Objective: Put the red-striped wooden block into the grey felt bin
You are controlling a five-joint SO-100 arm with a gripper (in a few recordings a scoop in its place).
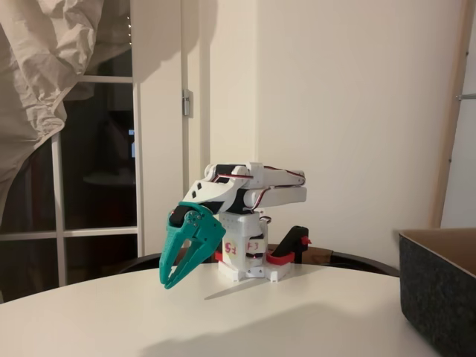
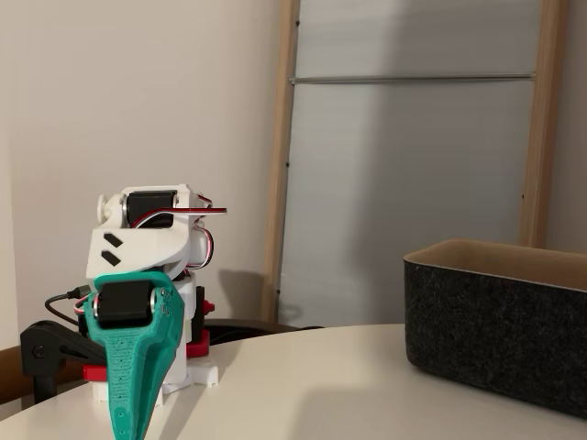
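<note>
- Nearest the lens, the grey felt bin (image 1: 439, 290) stands at the right edge of the white bench (image 1: 245, 320) in both fixed views, its tan inside showing above the dark wall (image 2: 500, 321).
- Teal fingers (image 1: 172, 281) point down at the bench, tips well above it, not touching; the gripper (image 2: 127, 431) hangs in front of the arm's base (image 2: 183, 371).
- They look drawn together at the tips, with only a slit higher up and nothing between them, so I read them as clenched and empty.
- Folded low, the white arm (image 1: 249, 186) has its upper links lying nearly level over the base, wrist bent down.
- Neither picture lets me place the red-striped wooden block, so the step in hand is likely finding and reaching it.
- To do it well: unfold clear of the bin, spread the fingers before coming down, straddle the block's narrow waist, and lift above the felt wall before moving over the bin.
</note>
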